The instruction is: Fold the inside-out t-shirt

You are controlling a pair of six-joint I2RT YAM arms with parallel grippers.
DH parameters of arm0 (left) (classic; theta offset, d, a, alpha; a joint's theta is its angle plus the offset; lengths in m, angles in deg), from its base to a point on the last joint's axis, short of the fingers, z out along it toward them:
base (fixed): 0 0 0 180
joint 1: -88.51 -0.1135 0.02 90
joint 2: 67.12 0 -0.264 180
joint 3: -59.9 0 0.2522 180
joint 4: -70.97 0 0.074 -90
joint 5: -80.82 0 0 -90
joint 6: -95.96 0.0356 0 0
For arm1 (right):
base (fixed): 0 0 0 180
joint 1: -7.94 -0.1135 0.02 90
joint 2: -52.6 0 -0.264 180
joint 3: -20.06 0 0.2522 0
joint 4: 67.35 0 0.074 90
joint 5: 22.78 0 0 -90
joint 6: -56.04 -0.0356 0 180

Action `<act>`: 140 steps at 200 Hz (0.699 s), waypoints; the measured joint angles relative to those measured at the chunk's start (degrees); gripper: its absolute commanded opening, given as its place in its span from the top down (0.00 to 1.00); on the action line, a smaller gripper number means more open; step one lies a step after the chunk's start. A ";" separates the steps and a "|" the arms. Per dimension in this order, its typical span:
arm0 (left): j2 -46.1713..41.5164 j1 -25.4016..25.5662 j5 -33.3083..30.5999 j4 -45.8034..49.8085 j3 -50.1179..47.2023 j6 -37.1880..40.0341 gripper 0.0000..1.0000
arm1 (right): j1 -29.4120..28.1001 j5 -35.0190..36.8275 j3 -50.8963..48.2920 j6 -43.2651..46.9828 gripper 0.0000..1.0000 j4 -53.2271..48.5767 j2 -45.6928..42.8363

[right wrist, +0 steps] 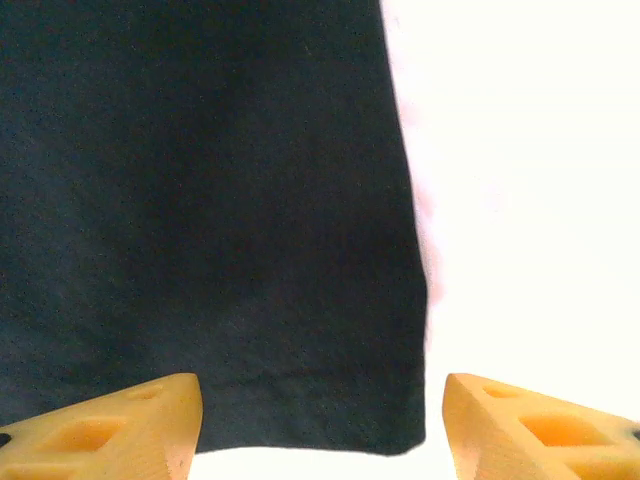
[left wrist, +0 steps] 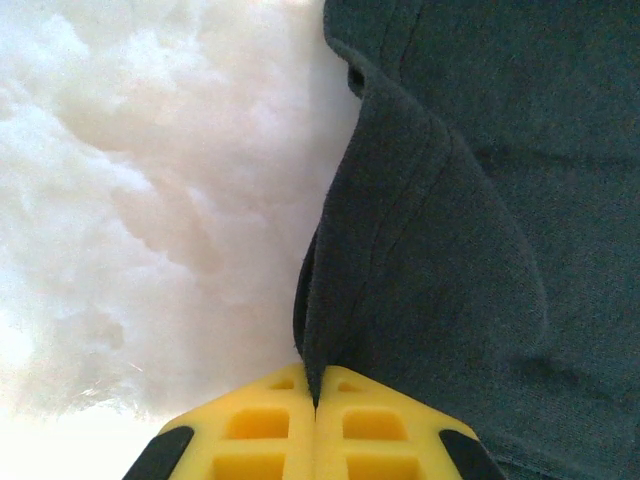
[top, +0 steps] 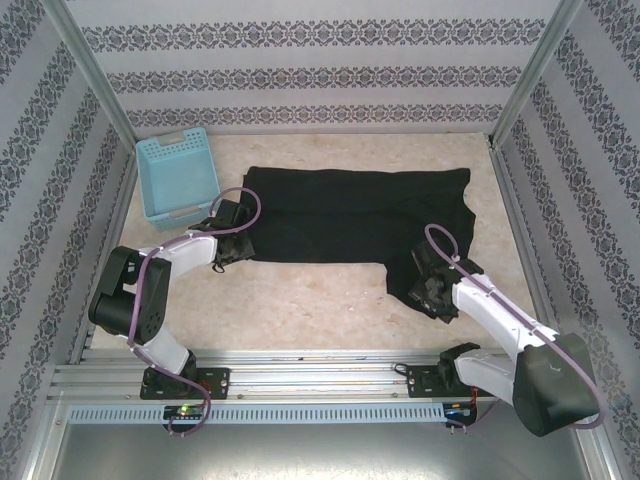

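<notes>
- Table [top: 300,310]: pale, mottled top; bears all items below.
- T-shirt [top: 350,210]: black, soft; lies spread across mid-table, long side running left to right, with one lobe hanging toward the near edge at the right end. Shows as dark cloth with a raised, pinched ridge in the left wrist view [left wrist: 450,250], and as flat cloth with a stitched hem in the right wrist view [right wrist: 200,200].
- Basket [top: 178,175]: light blue plastic; sits at far left, just beside the t-shirt's left end.
- Right gripper [top: 428,285] [right wrist: 322,395]: yellow jaws spread wide, straddling the hem corner; grasps nothing.
- Left gripper [top: 228,240] [left wrist: 316,385]: yellow jaws clenched on a fold at the t-shirt's left edge.
</notes>
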 measured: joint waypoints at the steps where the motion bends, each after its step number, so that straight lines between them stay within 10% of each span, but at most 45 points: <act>1: 0.00 0.00 0.00 0.00 0.00 0.00 1.00 | -0.26 0.02 -0.15 -0.15 0.35 -0.09 -0.07; 79: 0.00 -0.02 0.07 -0.02 0.00 0.00 1.00 | -2.99 0.59 -2.23 -8.28 0.45 1.27 2.16; 116: 0.00 -0.11 0.72 -0.02 0.00 -0.02 1.00 | -2.05 -0.31 -2.34 -7.56 0.90 4.04 3.21; 140: -0.07 -0.35 1.53 -0.04 -0.04 -0.07 1.00 | 0.87 -0.59 -2.32 -6.08 1.00 4.57 2.64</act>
